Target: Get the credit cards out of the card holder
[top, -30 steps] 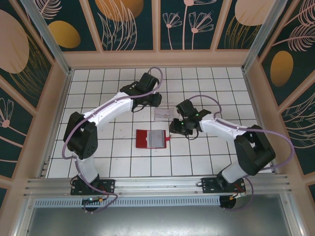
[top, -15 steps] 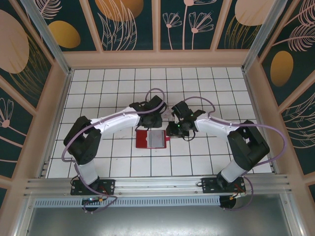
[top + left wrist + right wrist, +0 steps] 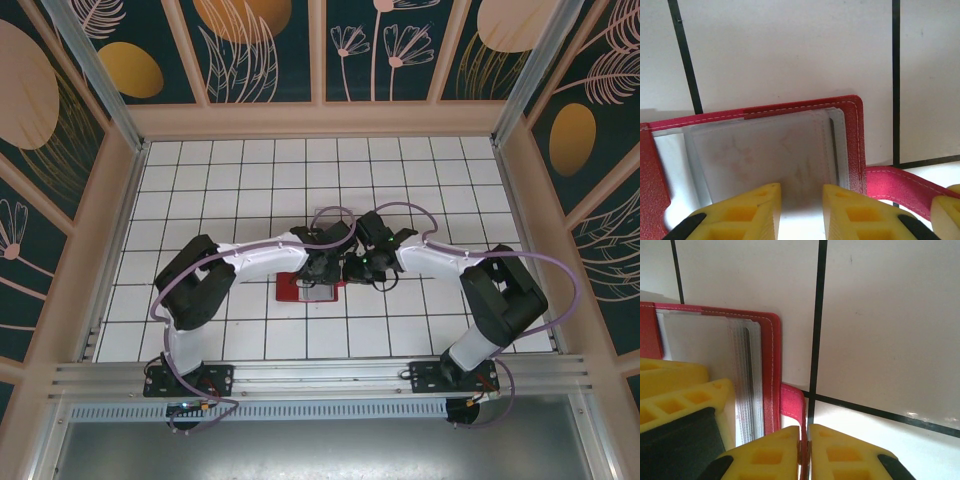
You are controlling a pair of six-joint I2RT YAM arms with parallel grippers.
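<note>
Right wrist view: the right gripper (image 3: 805, 452) is closed on the red tab (image 3: 791, 402) of the card holder (image 3: 772, 365), probably to keep it from sliding on the table (image 3: 880, 315). The left gripper (image 3: 799, 210), fingers narrowly apart, stands over the pocket with a pale card (image 3: 760, 155) inside, likely to pull it out.

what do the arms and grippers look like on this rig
The left arm and right arm have white link shells, bulky black joint housings and a lilac cable looping along each. The left gripper and right gripper have blocky yellow fingers with square recesses, on black mounts.
</note>
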